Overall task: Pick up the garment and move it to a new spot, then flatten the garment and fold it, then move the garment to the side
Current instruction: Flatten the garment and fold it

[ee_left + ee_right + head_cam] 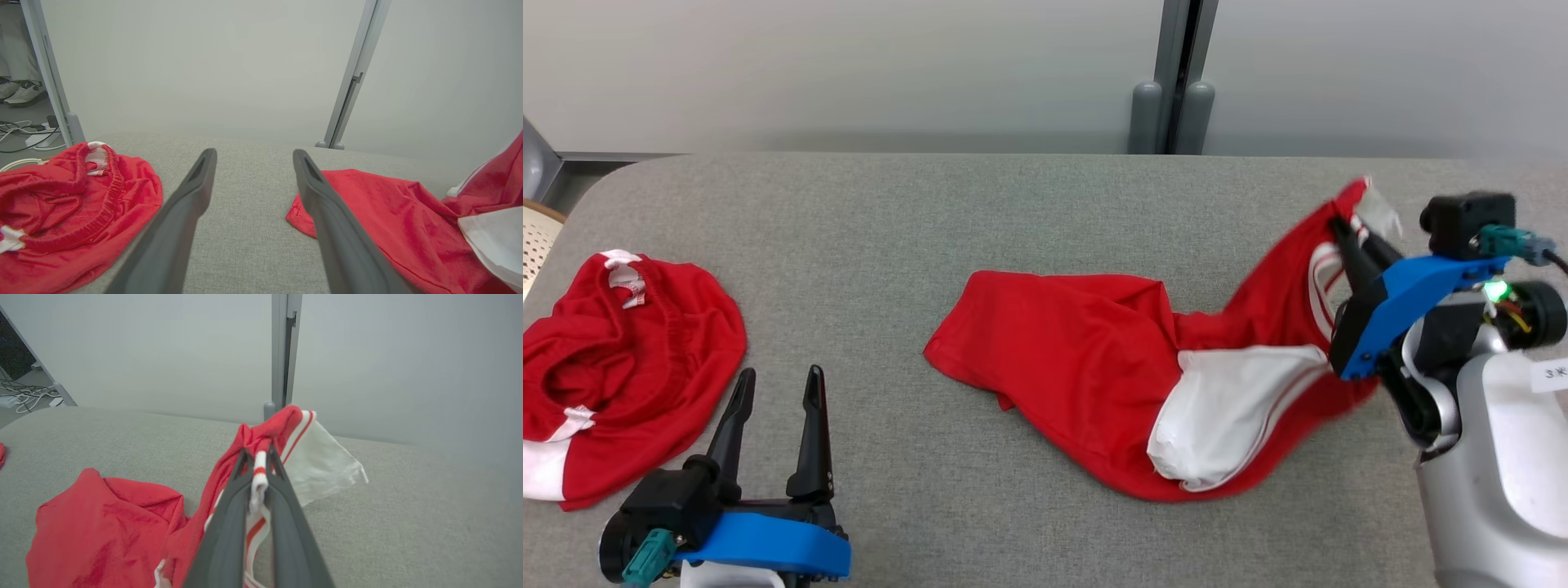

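The right claw (1352, 233) is clamped shut on a red-and-white striped edge of the garment (1078, 359). The cloth is pinched between its fingertips and lifted off the table (915, 220). From that grip the red fabric slopes down to the claw's left, where most of it lies crumpled on the table. A white panel (1225, 408) shows just below the claw, and a white flap (322, 465) sticks out beyond the fingertips. The left claw (781, 377) sits over bare table with its fingers spread wide, holding nothing. The garment's hem lies just to its right, and a second red garment (629, 359) lies bunched just to its left.
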Controlling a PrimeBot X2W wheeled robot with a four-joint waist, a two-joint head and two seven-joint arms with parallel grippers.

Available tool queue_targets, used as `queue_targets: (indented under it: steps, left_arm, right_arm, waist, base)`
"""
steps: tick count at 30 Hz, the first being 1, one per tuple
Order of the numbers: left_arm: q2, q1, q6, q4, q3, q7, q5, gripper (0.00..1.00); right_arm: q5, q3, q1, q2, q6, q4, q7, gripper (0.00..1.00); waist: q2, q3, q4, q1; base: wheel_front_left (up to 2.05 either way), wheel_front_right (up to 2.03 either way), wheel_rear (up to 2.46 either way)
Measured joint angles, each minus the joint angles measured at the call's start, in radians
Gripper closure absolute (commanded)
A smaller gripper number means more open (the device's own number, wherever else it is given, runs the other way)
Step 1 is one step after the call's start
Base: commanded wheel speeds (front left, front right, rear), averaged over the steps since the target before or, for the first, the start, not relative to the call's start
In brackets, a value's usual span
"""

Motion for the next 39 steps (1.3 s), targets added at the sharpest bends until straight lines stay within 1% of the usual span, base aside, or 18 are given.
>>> queue_targets:
  steps: [3,8,11,12,16,20,25,28,29,33,36,39]
  left_arm:
    - [0.0,0.0,0.001,0.002,-0.002,-0.002,-0.002,0.0]
    - [-0.002,0.0,0.001,0.006,-0.008,-0.01,-0.003,0.0]
    - [-0.004,0.0,0.001,0.009,-0.012,-0.015,-0.004,0.0]
    - [-0.004,0.0,0.001,0.01,-0.013,-0.017,-0.005,0.0]
    - [-0.004,0.0,0.001,0.014,-0.015,-0.022,-0.01,0.0]
    - [-0.002,-0.006,-0.003,0.018,-0.023,-0.025,-0.01,0.0]
    - [-0.005,-0.038,-0.01,0.023,-0.039,-0.027,-0.01,0.0]
    - [-0.009,-0.052,-0.014,0.031,-0.049,-0.033,-0.009,0.0]
    - [-0.011,-0.056,-0.014,0.035,-0.052,-0.035,-0.009,0.0]
    - [-0.016,-0.069,-0.021,0.05,-0.061,-0.045,-0.009,0.0]
    - [-0.015,-0.071,-0.021,0.064,-0.061,-0.052,-0.009,0.0]
    - [-0.014,-0.074,-0.02,0.075,-0.061,-0.055,-0.009,0.0]
  right_arm:
    - [0.04,0.07,-0.026,-0.043,0.0,-0.045,-0.084,1.0]
    - [0.09,0.159,-0.064,-0.087,0.0,-0.085,-0.223,1.0]
    - [0.11,0.173,-0.074,-0.112,0.0,-0.079,-0.303,1.0]
    - [0.119,0.172,-0.077,-0.113,0.0,-0.063,-0.311,1.0]
    - [0.157,0.182,-0.089,-0.124,0.0,0.051,-0.293,1.0]
    - [0.193,0.191,-0.158,-0.137,0.0,0.188,-0.296,1.0]
    - [0.187,0.193,-0.288,-0.182,0.0,0.358,-0.377,1.0]
    - [0.173,0.187,-0.356,-0.19,0.0,0.455,-0.422,1.0]
    - [0.175,0.184,-0.376,-0.19,0.0,0.483,-0.429,0.0]
    - [0.184,0.202,-0.433,-0.182,0.0,0.58,-0.451,0.0]
    - [0.181,0.2,-0.449,-0.181,0.0,0.667,-0.428,0.0]
    - [0.159,0.193,-0.448,-0.183,0.0,0.759,-0.37,0.0]
  waist:
    - [0.0,-0.007,0.002,0.0]
    - [0.0,-0.013,0.016,0.0]
    - [0.0,-0.013,0.028,0.0]
    - [0.0,-0.013,0.032,0.0]
    - [0.0,-0.007,0.043,0.0]
    - [0.0,0.009,0.058,0.0]
    - [0.0,0.041,0.089,0.0]
    - [0.0,0.058,0.116,0.0]
    - [0.0,0.063,0.126,0.0]
    - [0.0,0.082,0.158,0.0]
    - [0.0,0.083,0.166,0.0]
    - [0.0,0.07,0.159,0.0]
  base:
    - [0.0,0.0,0.0]
    - [0.0,0.0,0.0]
    - [0.0,0.0,0.0]
    - [0.0,0.0,0.0]
    - [0.0,0.0,0.0]
    - [0.0,0.0,0.0]
    - [0.0,0.0,0.0]
    - [0.0,0.0,0.0]
    - [0.0,0.0,0.0]
    - [0.0,0.0,0.0]
    - [0.0,0.0,0.0]
    - [0.0,0.0,0.0]
